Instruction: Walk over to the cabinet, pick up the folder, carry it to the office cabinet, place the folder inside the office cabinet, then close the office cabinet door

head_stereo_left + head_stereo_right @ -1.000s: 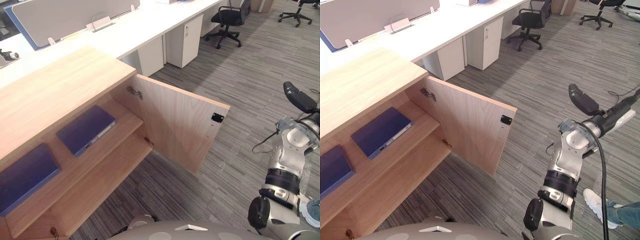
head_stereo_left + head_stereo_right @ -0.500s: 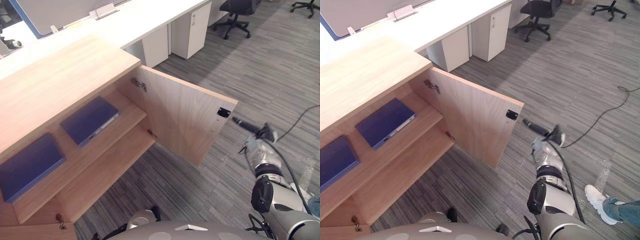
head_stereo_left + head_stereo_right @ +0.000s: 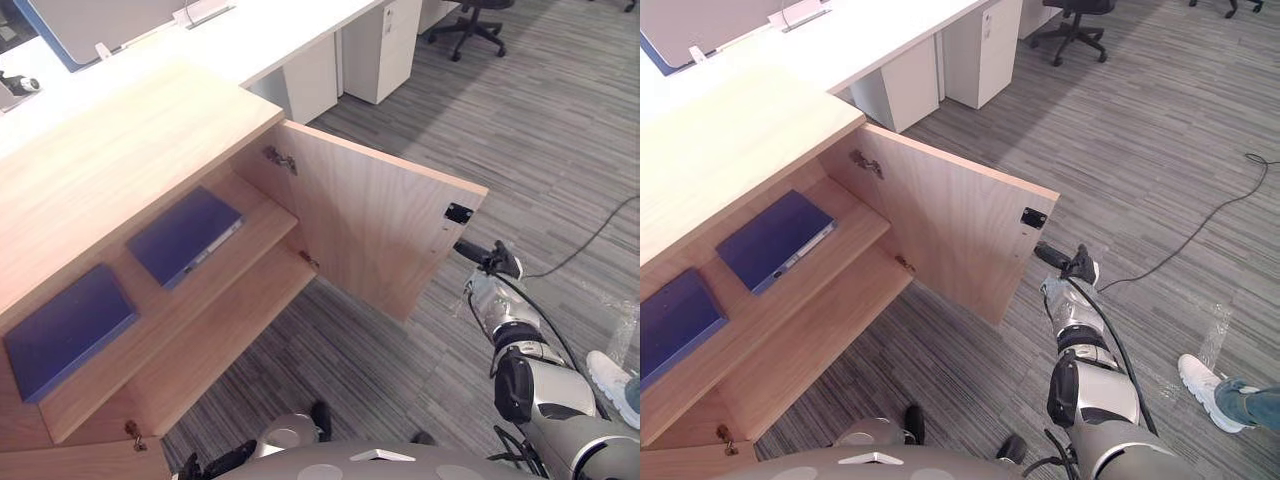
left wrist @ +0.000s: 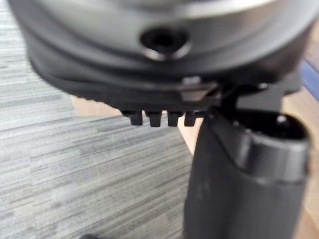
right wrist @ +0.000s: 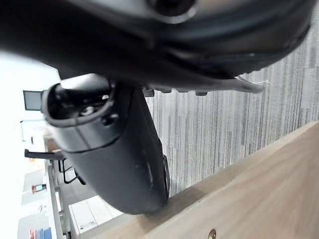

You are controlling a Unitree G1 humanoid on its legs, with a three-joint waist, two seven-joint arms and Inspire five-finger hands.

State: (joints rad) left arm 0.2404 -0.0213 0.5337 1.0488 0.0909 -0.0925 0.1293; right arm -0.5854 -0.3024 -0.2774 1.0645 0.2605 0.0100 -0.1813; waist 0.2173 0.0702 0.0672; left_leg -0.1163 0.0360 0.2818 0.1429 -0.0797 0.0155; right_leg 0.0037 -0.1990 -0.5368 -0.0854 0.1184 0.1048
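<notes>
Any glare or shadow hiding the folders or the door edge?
Left eye view: no; both folders evenly lit on the shelf, door edge clear, white desk glares, carpet shaded beside it. Right wrist view: right hand dark against bright background.

Bright, even light falls from overhead; the white desk [image 3: 250, 45] at the upper left glares almost blank, as does the right wrist view's upper left corner. Soft shadow lies on the carpet [image 3: 560, 130] under the desk and below the open cabinet door [image 3: 370, 230].
</notes>
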